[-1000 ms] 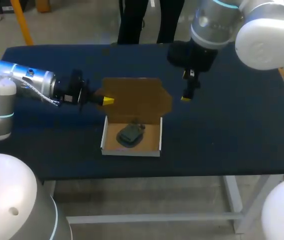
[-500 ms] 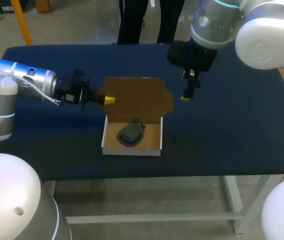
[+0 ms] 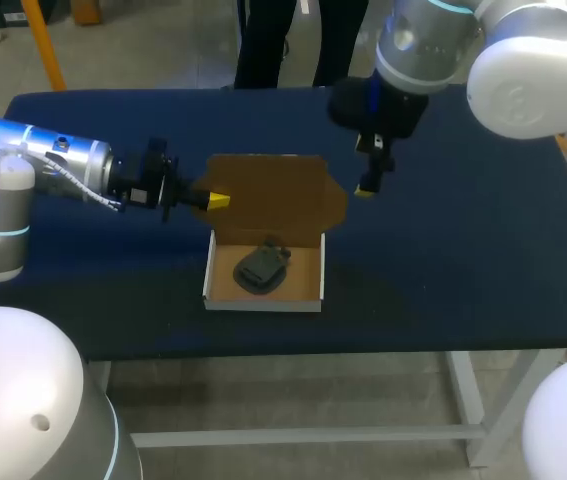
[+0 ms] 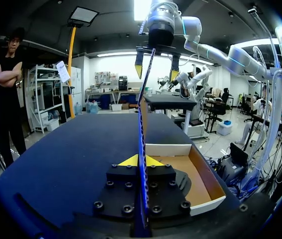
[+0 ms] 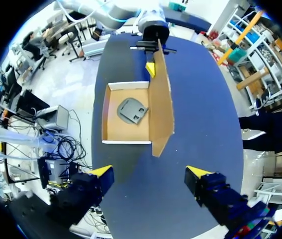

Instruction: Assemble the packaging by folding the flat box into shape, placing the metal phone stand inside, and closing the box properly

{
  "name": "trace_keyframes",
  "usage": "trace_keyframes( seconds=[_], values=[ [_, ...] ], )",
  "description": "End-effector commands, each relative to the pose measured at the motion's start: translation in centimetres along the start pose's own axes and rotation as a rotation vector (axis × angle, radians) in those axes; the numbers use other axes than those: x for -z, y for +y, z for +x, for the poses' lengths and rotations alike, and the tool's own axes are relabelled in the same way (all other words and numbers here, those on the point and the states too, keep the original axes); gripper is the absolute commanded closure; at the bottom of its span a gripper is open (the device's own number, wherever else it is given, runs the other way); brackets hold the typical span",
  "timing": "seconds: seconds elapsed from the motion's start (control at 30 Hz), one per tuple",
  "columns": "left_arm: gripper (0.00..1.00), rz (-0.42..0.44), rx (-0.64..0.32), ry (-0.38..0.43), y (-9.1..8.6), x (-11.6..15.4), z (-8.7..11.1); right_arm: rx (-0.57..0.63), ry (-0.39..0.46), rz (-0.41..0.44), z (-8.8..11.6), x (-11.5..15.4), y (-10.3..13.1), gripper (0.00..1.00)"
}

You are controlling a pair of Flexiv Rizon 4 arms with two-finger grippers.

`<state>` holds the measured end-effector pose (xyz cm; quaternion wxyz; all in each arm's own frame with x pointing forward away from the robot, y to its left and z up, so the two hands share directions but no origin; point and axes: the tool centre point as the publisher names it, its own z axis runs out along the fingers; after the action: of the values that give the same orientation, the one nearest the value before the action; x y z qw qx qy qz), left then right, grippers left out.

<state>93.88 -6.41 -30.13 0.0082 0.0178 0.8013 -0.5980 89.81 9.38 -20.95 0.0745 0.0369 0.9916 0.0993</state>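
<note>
Head view, near to far. An open cardboard box (image 3: 263, 298) sits on the dark blue table (image 3: 463, 260) toward its front edge, with the dark metal phone stand (image 3: 260, 268) lying flat inside. Behind it, the brown lid (image 3: 273, 195) stands upright from the box's rear wall. The left gripper (image 3: 215, 201) is clamped on the lid's left edge, one yellow tip on each face. The right gripper (image 3: 366, 190) hangs near the lid's right end, fingers spread wide and apart from the cardboard.

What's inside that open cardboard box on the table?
A dark phone stand lies flat on the brown floor of the box; nothing else shows inside. The floor directly beneath the stand is covered.
</note>
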Motion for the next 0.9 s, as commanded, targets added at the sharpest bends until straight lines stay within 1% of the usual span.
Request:
trace_keyframes(
  seconds=[0.03,0.1,0.13,0.2,0.23,0.3,0.37,0.4,0.47,0.53,0.67,0.9],
  values=[
    [1.00,0.001,-0.011,-0.001,0.0,0.0,0.2,0.005,0.007,0.010,-0.4,0.1,0.5,0.00],
    [1.00,-0.016,-0.020,-0.035,0.0,-0.1,0.3,0.008,0.007,0.011,-0.4,0.1,0.6,0.00],
    [1.00,-0.012,-0.023,-0.061,0.0,-0.1,0.5,0.009,0.008,0.012,-0.4,0.1,0.6,0.00],
    [1.00,-0.021,-0.040,-0.080,0.0,0.0,0.7,0.010,0.007,0.013,-0.5,0.1,0.7,0.00],
    [1.00,-0.020,-0.047,-0.104,0.0,0.0,0.9,0.011,0.007,0.014,-0.5,0.1,0.7,0.00],
    [1.00,-0.018,-0.059,-0.117,0.0,0.0,1.1,0.012,0.006,0.014,-0.5,0.2,0.7,0.00],
    [1.00,-0.028,-0.068,-0.154,0.0,0.0,1.3,0.014,0.006,0.015,-0.5,0.2,0.7,0.00],
    [1.00,-0.020,-0.068,-0.160,0.0,0.0,1.3,0.015,0.006,0.015,-0.5,0.2,0.7,0.00],
    [1.00,-0.029,-0.079,-0.183,0.0,-0.1,1.5,0.016,0.007,0.015,-0.5,0.2,0.7,0.00],
    [1.00,-0.018,-0.089,-0.184,0.0,-0.1,1.7,0.018,0.007,0.015,-0.5,0.2,0.7,0.00],
    [1.00,-0.022,-0.111,-0.194,0.1,-0.2,2.0,0.020,0.007,0.013,-0.5,0.2,0.7,0.00],
    [1.00,-0.024,-0.147,-0.183,0.3,-0.4,2.0,0.027,0.010,0.010,-0.6,0.2,0.9,0.00]
  ],
)
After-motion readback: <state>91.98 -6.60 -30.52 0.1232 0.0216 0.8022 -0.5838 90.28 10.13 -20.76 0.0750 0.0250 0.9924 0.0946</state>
